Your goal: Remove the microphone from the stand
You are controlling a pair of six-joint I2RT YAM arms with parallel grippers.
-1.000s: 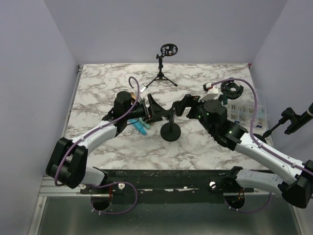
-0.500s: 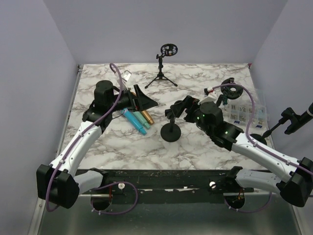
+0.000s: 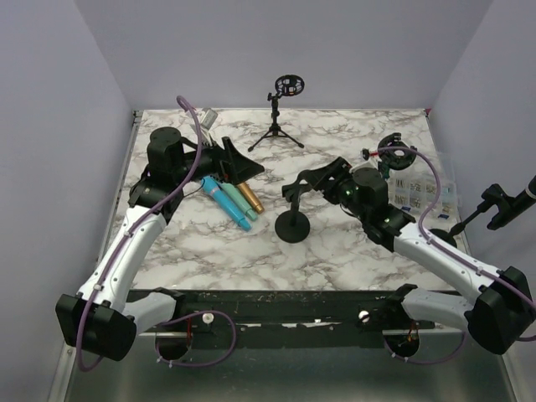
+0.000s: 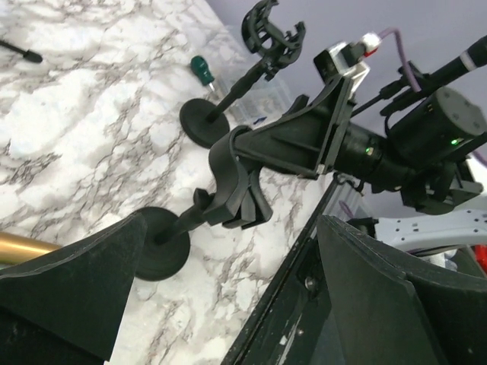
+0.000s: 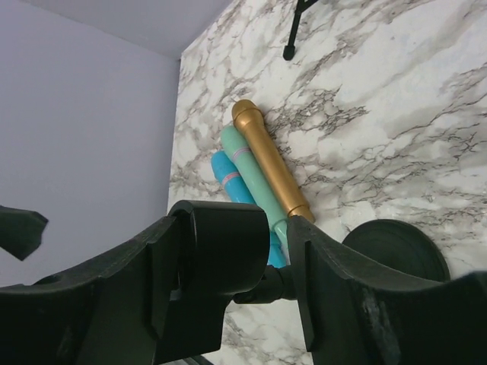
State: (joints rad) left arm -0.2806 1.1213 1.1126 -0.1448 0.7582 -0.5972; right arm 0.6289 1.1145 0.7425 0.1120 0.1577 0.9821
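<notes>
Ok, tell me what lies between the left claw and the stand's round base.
Three microphones, blue, teal and gold, side by side, gold nearest the stand's base. The top view shows it.

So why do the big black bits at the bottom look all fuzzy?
In the left wrist view, the fingers sit too near the lens, so they blur; the stand clip beyond is sharper. In the right wrist view, fingers blur likewise, while the gold microphone looks crisp.
</notes>
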